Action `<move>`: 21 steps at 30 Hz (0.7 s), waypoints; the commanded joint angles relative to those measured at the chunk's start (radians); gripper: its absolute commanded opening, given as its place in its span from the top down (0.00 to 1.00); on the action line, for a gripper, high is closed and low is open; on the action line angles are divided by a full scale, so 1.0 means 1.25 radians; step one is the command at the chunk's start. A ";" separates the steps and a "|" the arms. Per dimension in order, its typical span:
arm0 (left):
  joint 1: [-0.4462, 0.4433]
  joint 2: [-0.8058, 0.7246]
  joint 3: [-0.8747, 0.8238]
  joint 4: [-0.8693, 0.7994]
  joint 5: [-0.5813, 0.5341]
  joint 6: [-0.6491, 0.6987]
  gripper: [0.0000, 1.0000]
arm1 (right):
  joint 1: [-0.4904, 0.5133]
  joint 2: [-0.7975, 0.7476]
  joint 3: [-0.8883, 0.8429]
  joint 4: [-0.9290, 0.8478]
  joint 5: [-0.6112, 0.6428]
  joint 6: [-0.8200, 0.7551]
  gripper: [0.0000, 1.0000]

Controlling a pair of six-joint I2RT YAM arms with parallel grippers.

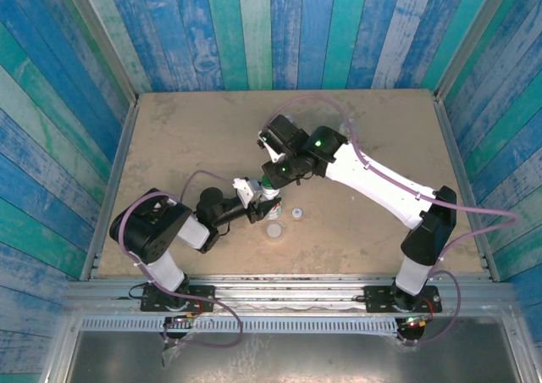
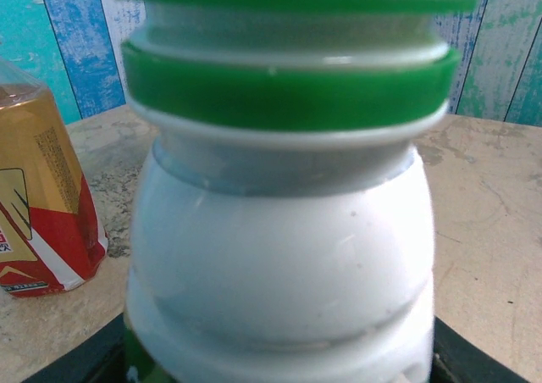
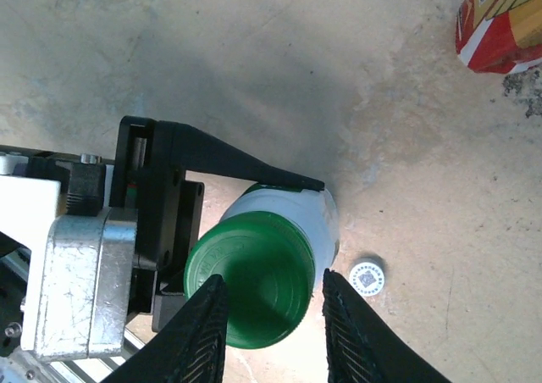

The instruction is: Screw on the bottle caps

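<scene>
Flat cap (image 3: 250, 290) sits atop bottle (image 3: 296, 218), below the fingertips of the right gripper (image 3: 273, 280). Tiny cap (image 3: 367, 277) lies on table (image 3: 254, 61) just beside bottle; drink bottle (image 3: 500, 19) farther off.

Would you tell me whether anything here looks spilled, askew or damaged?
Nothing stands out. The left gripper holds the white plastic bottle, the right gripper hovers above the flat dark green cap over its neck, and no liquid shows on the tan table.

Smooth glossy plastic: white bottle (image 2: 279, 256), green cap (image 3: 250, 273). Matt, mottled surf.: table (image 1: 169, 146). Worn painted wood: wall planks (image 1: 254, 27), upper frame.
</scene>
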State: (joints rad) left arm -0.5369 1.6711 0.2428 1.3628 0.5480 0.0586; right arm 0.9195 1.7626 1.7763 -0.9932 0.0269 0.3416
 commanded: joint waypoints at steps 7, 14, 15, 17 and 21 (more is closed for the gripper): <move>-0.007 0.003 -0.009 -0.078 0.020 0.007 0.42 | -0.003 -0.015 -0.009 -0.014 0.005 -0.007 0.62; -0.006 -0.020 -0.006 -0.111 0.075 0.007 0.43 | -0.010 -0.126 -0.088 0.087 0.028 -0.131 0.44; -0.007 -0.020 -0.006 -0.111 0.077 0.007 0.43 | -0.015 -0.146 -0.111 0.110 0.015 -0.162 0.40; -0.006 -0.022 -0.007 -0.099 0.074 0.002 0.43 | -0.022 -0.190 -0.162 0.158 -0.008 -0.220 0.36; -0.007 -0.038 0.005 -0.099 0.062 -0.008 0.43 | -0.036 -0.277 -0.261 0.254 -0.007 -0.260 0.33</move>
State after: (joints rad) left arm -0.5369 1.6585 0.2493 1.3342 0.6014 0.0586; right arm 0.8856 1.4731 1.5101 -0.7895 0.0284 0.1028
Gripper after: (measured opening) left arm 0.569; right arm 0.670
